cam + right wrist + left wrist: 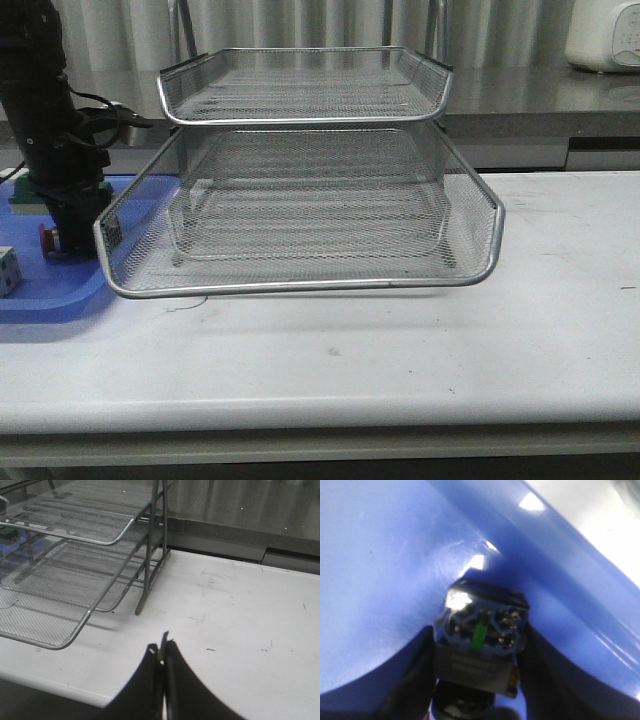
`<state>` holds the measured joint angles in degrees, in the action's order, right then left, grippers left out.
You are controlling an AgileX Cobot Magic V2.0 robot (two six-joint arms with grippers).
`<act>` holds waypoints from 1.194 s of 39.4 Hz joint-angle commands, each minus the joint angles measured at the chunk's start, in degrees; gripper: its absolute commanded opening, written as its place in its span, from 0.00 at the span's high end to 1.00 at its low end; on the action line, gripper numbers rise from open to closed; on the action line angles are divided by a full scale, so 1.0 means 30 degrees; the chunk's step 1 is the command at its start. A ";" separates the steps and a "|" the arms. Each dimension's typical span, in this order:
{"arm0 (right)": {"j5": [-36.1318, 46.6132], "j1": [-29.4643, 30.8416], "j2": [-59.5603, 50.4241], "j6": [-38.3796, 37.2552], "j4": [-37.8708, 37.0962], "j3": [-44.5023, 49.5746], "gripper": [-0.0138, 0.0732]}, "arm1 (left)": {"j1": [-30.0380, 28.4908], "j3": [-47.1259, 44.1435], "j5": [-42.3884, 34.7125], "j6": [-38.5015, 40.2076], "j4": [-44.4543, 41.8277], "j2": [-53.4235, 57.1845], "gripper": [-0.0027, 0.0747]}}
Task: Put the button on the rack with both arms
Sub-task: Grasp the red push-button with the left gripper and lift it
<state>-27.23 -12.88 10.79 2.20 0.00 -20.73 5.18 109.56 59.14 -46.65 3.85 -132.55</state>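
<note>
White table [400,370] fills the near part of our front view, bare up to its front edge. On it stands the rack [310,200], the biggest thing we see: silver wire mesh, with a lower tray pulled well forward toward the camera and an upper tray sitting further back on upright posts. In our right wrist view the same rack [75,570] sits off to one side, its post foot resting on the scuffed table [240,605].

Left of the rack lies a flat blue tray [50,295], its right edge tucked behind the rack's lower corner. Our left arm [45,120] reaches down into that tray, black and bulky with cables looping off it. Our left jaws [479,655] are closing on the button [481,630]: a dark finger [410,680] is on each side of its black-and-blue body, which rests on the blue tray floor [380,555]. From the front, the button's red cap [45,238] peeks out at the left of the jaws, low over the tray.

Our right jaws [162,652] are pressed together, holding nothing, poised above the bare table to the right of the rack.

At the left edge, a small white cube [8,270] sits on the blue tray, and something green [22,195] shows behind the left arm.
</note>
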 commanded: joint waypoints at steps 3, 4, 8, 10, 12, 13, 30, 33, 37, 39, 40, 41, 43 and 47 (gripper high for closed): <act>0.1480 -0.0027 0.0182 -0.0047 0.0000 -0.0449 0.97 | -0.0015 0.0687 -0.0271 -0.0026 0.0190 0.1151 0.79; 0.1480 -0.0027 0.0182 -0.0047 0.0000 -0.0449 0.97 | -0.0103 0.0765 -0.0137 0.0030 0.0190 0.1151 0.81; 0.1480 -0.0027 0.0182 -0.0047 0.0000 -0.0449 0.97 | -0.0458 0.1356 0.0784 0.0891 0.0206 0.1196 0.86; 0.1480 -0.0027 0.0182 -0.0047 0.0000 -0.0449 0.97 | -0.0725 0.1574 0.1241 0.1246 0.0239 0.1320 0.86; 0.1480 -0.0027 0.0182 -0.0047 0.0000 -0.0449 0.97 | -0.1015 0.1759 0.1753 0.1706 0.0289 0.1626 0.86; 0.1480 -0.0027 0.0182 -0.0047 0.0000 -0.0449 0.97 | -0.1152 0.1790 0.2004 0.1943 0.0289 0.1760 0.86; 0.1480 -0.0027 0.0182 -0.0047 0.0000 -0.0449 0.97 | -0.1766 0.1523 0.4975 0.4635 0.0166 0.5817 0.86; 0.1480 -0.0027 0.0182 -0.0047 0.0000 -0.0449 0.97 | -0.1581 0.0730 0.4975 0.5228 0.0407 0.7050 0.86; 0.1480 -0.0027 0.0182 -0.0047 0.0000 -0.0449 0.97 | -0.1106 -0.1093 0.4975 0.5221 0.1099 0.9101 0.86; 0.1480 -0.0027 0.0182 -0.0047 0.0000 -0.0449 0.97 | -0.0769 -0.1899 0.4975 0.5221 0.1272 0.9858 0.86; 0.1480 -0.0027 0.0182 -0.0047 0.0000 -0.0449 0.97 | -0.0486 -0.2200 0.4975 0.5221 0.1332 1.0315 0.86; 0.1480 -0.0027 0.0182 -0.0047 0.0000 -0.0449 0.97 | -0.0263 -0.2473 0.4975 0.5221 0.1392 1.0521 0.86; 0.1480 -0.0027 0.0182 -0.0047 0.0000 -0.0449 0.97 | 0.0426 -0.3002 0.4975 0.5221 0.1697 1.1236 0.86; 0.1480 -0.0027 0.0182 -0.0047 0.0000 -0.0449 0.97 | 0.2014 -0.3163 0.4975 0.5221 0.2546 1.1558 0.86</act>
<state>-27.36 -12.88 10.79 2.20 0.00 -20.73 7.50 99.23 71.63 -31.62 7.86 -101.59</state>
